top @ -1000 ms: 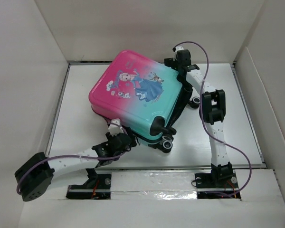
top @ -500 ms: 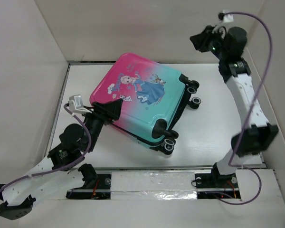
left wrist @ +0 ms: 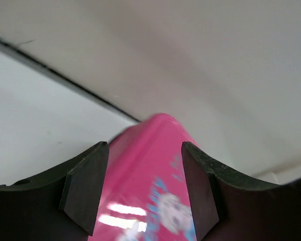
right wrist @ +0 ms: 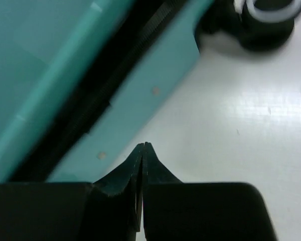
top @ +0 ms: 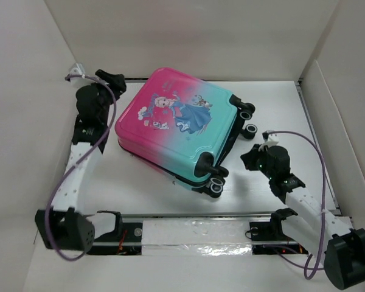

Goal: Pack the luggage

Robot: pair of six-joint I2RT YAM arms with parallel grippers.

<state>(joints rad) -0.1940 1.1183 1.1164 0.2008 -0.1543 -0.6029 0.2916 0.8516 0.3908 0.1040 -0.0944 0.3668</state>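
Overhead, the luggage (top: 176,131) lies flat on the white bench (top: 280,109) with its princess print facing up. It sits at an angle: the pink end points toward the far left corner and the teal end toward the near right. Its two shells lie one on the other, with a black band running between them. Four black wheels (top: 246,109) stick out at the teal end, two on the far side and two on the near side.

The left gripper (top: 115,80) hangs by the far left corner of the bench, just beside the pink corner of the luggage. In the left wrist view this gripper (left wrist: 144,148) has its fingers spread, and nothing is caught between them. The pink shell (left wrist: 140,211) shows blurred through the gap, and whether a finger touches it cannot be told.

The right gripper (top: 248,159) sits low over the bench to the right of the luggage, near the wheels and apart from them. From the right wrist view, the gripper (right wrist: 142,150) has its fingers pressed together, tips meeting, with nothing between them. Just beyond the tips is the teal side of the luggage (right wrist: 50,60), crossed by the black band (right wrist: 115,80). One wheel (right wrist: 266,20) stands at the upper right on the bare bench (right wrist: 241,125).
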